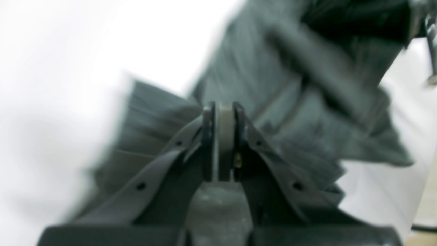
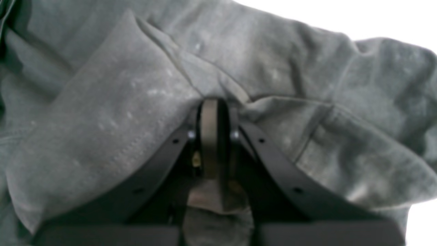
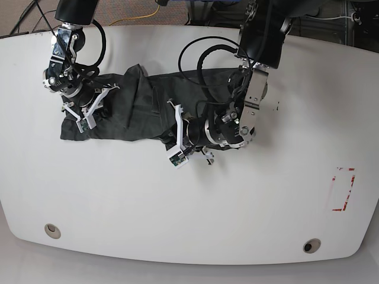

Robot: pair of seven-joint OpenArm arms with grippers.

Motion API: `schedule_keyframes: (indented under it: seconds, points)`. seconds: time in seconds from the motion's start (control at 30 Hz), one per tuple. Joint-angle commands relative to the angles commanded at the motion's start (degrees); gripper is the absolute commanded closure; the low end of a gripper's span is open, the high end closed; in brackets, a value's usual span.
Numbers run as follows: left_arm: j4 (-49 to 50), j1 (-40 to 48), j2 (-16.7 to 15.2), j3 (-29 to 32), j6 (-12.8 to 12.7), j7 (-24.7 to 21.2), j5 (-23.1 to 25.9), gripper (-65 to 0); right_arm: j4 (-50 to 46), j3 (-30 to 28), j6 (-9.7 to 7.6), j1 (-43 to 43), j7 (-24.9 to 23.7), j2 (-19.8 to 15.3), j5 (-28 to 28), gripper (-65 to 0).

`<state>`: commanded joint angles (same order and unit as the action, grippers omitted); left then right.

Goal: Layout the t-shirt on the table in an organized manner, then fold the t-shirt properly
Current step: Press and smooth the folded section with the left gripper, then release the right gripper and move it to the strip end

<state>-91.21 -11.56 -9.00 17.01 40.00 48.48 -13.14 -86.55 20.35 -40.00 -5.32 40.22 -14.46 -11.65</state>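
Note:
The dark grey t-shirt (image 3: 136, 112) lies bunched in a long wrinkled strip across the far left half of the white table (image 3: 177, 225). My right gripper (image 3: 83, 123) is at the strip's left end. In the right wrist view it (image 2: 213, 102) is shut on a fold of the t-shirt (image 2: 119, 102), with cloth showing between the fingers. My left gripper (image 3: 177, 155) sits at the strip's near edge, right of the middle. The left wrist view is motion-blurred, but the gripper (image 1: 222, 109) there is shut on the t-shirt (image 1: 273, 85), and cloth fans out from its tips.
A red tape rectangle (image 3: 343, 189) marks the table at the right. Two round grommet holes (image 3: 52, 231) (image 3: 312, 245) sit near the front edge. Black cables loop around the left arm (image 3: 201, 53), and floor and cords show behind the table's far edge.

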Motion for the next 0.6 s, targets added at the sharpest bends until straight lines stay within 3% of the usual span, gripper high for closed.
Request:
schedule_keyframes:
  seconds: [0.07,0.23,0.6]
  points:
    - [-3.25,1.41,0.87,0.0,0.0,0.62,0.0,-0.4,0.0,0.0,0.0,0.44,0.0,0.09,0.18,-4.0]
    - [-5.71,5.98,6.85,-3.43,0.0,0.79,-0.09,-0.4,0.0,0.0,0.0,0.97,0.0,-0.09,-0.09,-4.0]
    - [-10.11,13.19,13.35,-11.96,0.0,0.79,-0.35,-0.4,0.0,0.0,0.0,1.32,0.0,-0.18,-0.09,-4.0]
